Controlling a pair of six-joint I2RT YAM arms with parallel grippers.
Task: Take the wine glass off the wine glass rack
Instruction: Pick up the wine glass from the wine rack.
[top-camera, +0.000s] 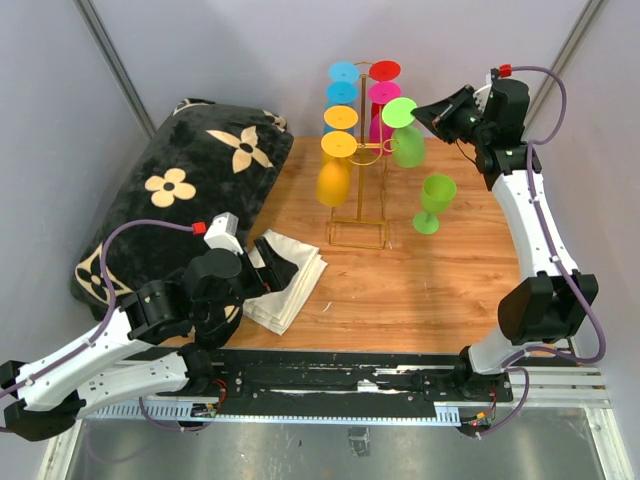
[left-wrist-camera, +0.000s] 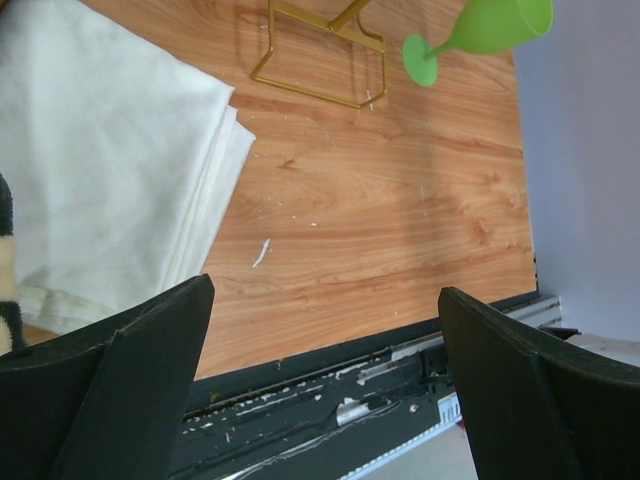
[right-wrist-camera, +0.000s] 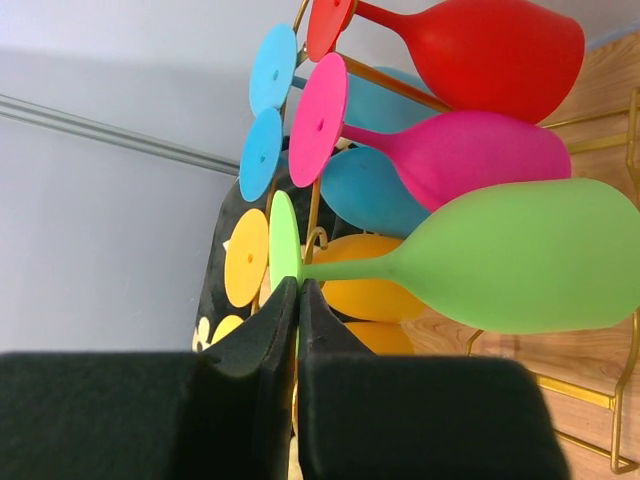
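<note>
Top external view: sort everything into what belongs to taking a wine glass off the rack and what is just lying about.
Belongs: wine glass rack; green wine glass hanging on it; right gripper, fingers pinching that glass's foot.
Lying about: flowered cushion; folded white cloth; green glass standing on the table; left gripper, open.

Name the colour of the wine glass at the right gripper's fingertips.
The wine glass is lime green from foot to bowl; the right wrist view shows it best.

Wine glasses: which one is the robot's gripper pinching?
The hanging green wine glass on the wine glass rack. The right gripper pinches its round foot; the other green wine glass stands on the table.
</note>
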